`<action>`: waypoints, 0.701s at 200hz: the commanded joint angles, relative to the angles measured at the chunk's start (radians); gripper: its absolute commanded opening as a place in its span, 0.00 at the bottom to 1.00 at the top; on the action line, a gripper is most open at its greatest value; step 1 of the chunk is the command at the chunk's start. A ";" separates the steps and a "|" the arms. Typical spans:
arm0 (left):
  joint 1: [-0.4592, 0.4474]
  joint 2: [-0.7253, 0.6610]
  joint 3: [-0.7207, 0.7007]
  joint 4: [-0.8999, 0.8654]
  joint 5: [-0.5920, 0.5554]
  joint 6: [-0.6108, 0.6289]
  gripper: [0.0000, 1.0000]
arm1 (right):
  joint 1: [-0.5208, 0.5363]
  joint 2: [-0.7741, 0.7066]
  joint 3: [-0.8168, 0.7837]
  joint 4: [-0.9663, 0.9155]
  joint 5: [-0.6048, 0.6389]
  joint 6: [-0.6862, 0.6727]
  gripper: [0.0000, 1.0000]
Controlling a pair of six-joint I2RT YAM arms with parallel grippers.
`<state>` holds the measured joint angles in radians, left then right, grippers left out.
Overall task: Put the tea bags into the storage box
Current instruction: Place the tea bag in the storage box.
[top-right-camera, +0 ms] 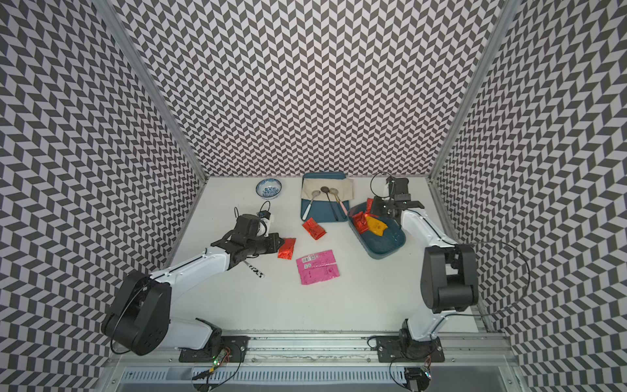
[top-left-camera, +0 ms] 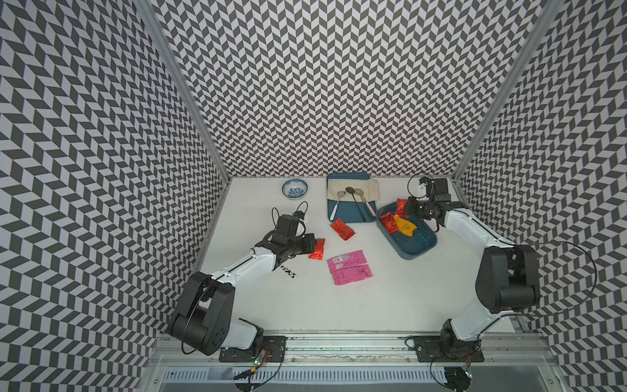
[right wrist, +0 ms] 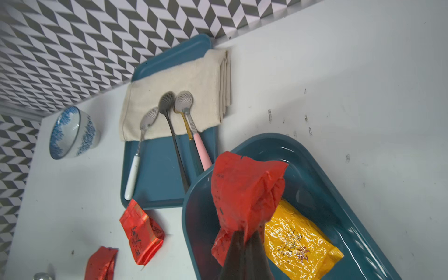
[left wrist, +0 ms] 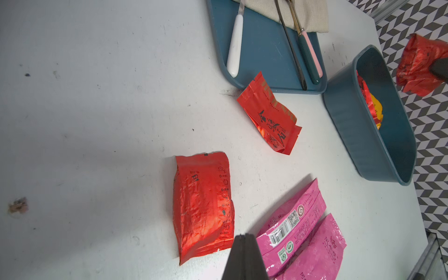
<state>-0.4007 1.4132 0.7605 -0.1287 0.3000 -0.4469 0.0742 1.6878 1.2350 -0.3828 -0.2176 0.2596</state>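
Right gripper (right wrist: 245, 234): jaws clamped hard on held red bag (right wrist: 244, 189); bag crumpled, clear of everything below.
Held red bag, place: above the 12 o'clock end of storage box (top-left-camera: 419, 253), seen in both top views.
Left gripper (left wrist: 244, 235): jaws pressed together, nothing in them; low over table (top-left-camera: 271, 305), at the 9 o'clock edge of near red bag (top-left-camera: 318, 251). Contact with it: cannot tell.
Storage box: 2 o'clock from table centre, long axis running 10 to 4 o'clock, its 10 o'clock corner just beside tray (top-left-camera: 349, 213).
In box: boxed red bag (top-left-camera: 388, 222) and yellow-orange bag (top-left-camera: 406, 226), side by side in the 11 o'clock half.
Loose on table: near red bag, far red bag (top-left-camera: 342, 229), pink pair (top-left-camera: 349, 267).
Far red bag: 6 o'clock of tray, just off its rim.
Pink pair: two long sachets overlapping, near table centre; near red bag lies at their 10 o'clock, apart.
Tray: 12 o'clock by back wall; beige cloth (top-left-camera: 353, 188) across its far half; spoons (top-left-camera: 334, 211) with heads on cloth, handles toward 6 o'clock.
Bowl (top-left-camera: 295, 188): blue-and-white, upright, 11 o'clock, well apart from the bags.
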 commanded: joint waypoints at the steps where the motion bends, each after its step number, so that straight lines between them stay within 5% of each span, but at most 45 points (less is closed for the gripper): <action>1: 0.002 -0.011 0.006 0.003 -0.004 -0.007 0.00 | 0.009 0.040 -0.018 0.043 -0.041 -0.082 0.03; 81: 0.002 -0.045 -0.011 -0.016 -0.026 -0.017 0.00 | 0.037 0.062 -0.083 0.130 -0.150 -0.134 0.06; 123: 0.002 -0.051 -0.025 -0.019 -0.044 -0.022 0.00 | 0.050 0.037 -0.094 0.117 -0.101 -0.114 0.35; 140: 0.002 -0.047 -0.025 -0.019 -0.057 -0.023 0.00 | 0.049 -0.010 -0.084 0.112 -0.074 -0.092 0.37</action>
<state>-0.4007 1.3773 0.7460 -0.1406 0.2726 -0.4660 0.1230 1.7638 1.1427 -0.3058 -0.3347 0.1417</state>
